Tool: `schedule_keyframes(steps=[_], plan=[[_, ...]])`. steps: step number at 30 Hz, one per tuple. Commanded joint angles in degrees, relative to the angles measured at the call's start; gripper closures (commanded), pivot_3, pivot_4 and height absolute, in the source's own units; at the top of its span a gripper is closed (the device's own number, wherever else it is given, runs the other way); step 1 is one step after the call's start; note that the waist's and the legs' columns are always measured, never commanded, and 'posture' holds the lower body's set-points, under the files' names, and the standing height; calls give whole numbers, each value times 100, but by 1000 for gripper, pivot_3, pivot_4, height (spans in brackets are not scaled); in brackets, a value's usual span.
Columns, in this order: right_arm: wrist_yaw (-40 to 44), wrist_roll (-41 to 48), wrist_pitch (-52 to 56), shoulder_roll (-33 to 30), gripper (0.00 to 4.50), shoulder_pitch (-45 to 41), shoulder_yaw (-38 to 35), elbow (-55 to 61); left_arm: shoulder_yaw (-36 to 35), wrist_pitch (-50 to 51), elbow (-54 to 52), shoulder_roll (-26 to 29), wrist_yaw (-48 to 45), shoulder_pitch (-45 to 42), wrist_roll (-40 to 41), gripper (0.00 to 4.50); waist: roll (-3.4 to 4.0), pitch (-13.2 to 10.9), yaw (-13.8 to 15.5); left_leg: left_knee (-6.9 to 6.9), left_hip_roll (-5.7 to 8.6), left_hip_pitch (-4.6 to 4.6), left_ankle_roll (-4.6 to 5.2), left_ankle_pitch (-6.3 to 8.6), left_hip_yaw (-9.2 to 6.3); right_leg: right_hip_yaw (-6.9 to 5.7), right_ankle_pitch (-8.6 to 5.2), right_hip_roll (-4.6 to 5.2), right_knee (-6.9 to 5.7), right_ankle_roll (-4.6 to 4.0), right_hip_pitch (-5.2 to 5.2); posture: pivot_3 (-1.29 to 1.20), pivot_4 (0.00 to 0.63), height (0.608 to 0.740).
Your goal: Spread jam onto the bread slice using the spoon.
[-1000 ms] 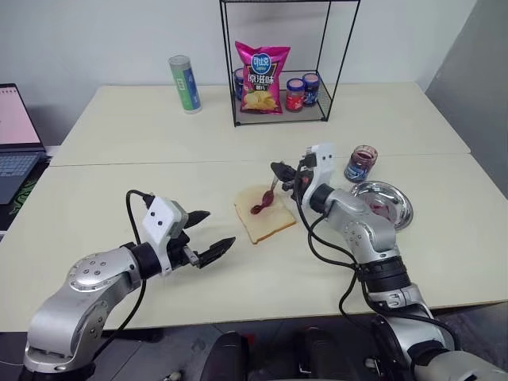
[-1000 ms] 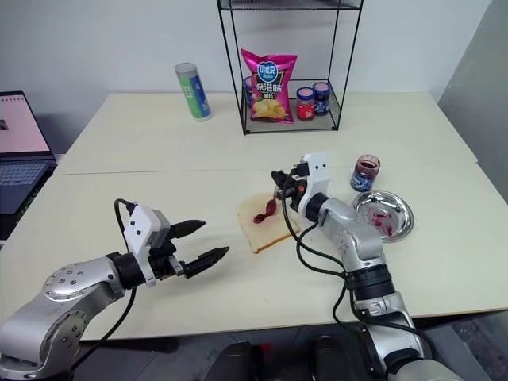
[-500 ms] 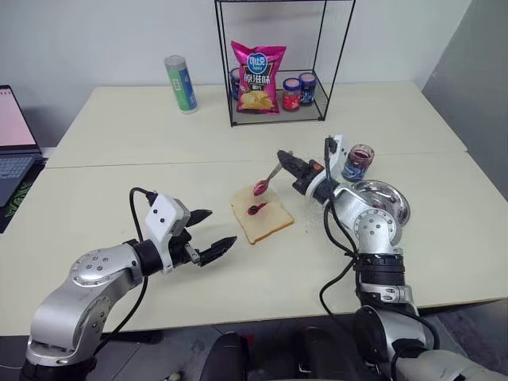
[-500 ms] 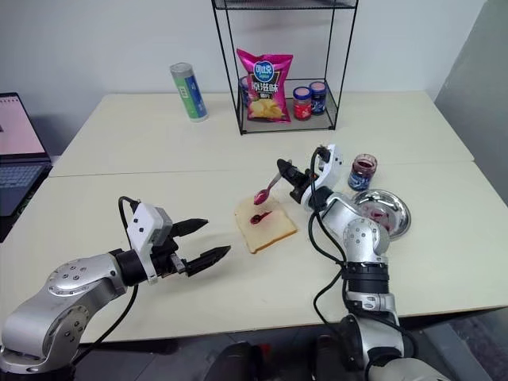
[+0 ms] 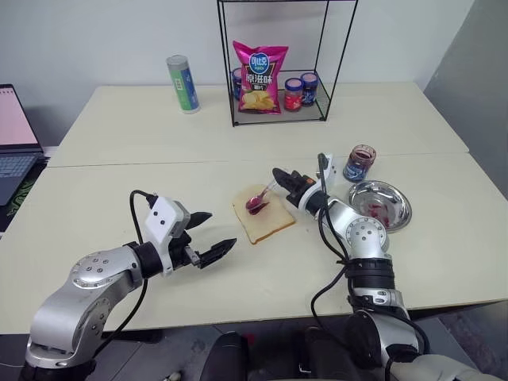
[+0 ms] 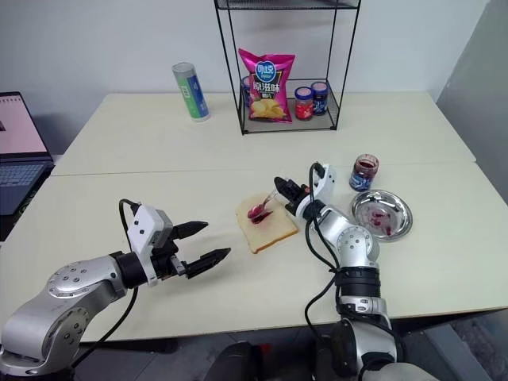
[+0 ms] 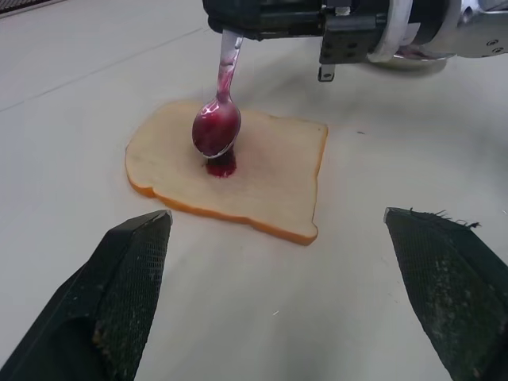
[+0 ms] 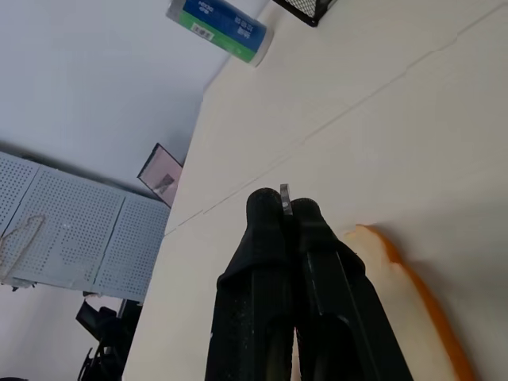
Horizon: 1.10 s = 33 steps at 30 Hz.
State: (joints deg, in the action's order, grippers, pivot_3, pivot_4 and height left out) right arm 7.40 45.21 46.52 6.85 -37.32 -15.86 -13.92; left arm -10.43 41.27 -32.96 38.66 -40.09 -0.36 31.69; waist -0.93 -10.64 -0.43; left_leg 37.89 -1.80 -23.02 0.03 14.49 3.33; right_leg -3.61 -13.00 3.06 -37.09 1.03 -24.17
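My right gripper [image 5: 279,176] pinches the spoon [image 7: 220,107], its bowl on the jam [image 7: 221,165]. The bread slice [image 5: 264,216] stretches toward five o'clock. My left gripper [image 5: 213,236] is spread, farther off.

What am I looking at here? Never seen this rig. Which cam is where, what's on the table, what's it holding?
It is a humanoid robot with two arms, each ending in a two-finger gripper. The two wide pictures come from a stereo camera in its head, looking down over the table. The other two come from cameras on each wrist, looking along the fingers.

The right gripper is shut on the spoon, whose jam-coated bowl rests on a blob of jam on the bread slice. The left gripper hangs open beside the bread, holding nothing.

Also there: a jam jar, a steel plate, a wire rack with a chip bag and small jars, a can and a laptop.
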Motion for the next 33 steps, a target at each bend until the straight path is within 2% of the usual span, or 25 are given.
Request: schedule_keyframes(steps=[1, 13, 33], plan=[[138, -69, -120, -24, 4474, 29, 90, 63, -90, 3, -152, 63, 4, -45, 145, 0, 0, 0, -1, 0, 0, 0, 0, 0, 0, 0, -2, 0, 0, 3, 0, 0, 150, 740], [187, -484, -435, -158, 4474, 225, 157, -158, -30, -18, -107, 82, -7, -119, 163, 0, 0, 0, 2, 1, -1, 1, 0, 0, -2, 0, -2, 1, 0, 4, 1, 0, 150, 740], [226, -616, -522, -417, 4474, 559, 356, 8, 113, -140, 119, 130, -167, -290, 103, 0, -1, 1, 31, 1, 1, 4, 0, 0, -3, -2, -4, 1, 0, 6, 5, 0, 150, 740]])
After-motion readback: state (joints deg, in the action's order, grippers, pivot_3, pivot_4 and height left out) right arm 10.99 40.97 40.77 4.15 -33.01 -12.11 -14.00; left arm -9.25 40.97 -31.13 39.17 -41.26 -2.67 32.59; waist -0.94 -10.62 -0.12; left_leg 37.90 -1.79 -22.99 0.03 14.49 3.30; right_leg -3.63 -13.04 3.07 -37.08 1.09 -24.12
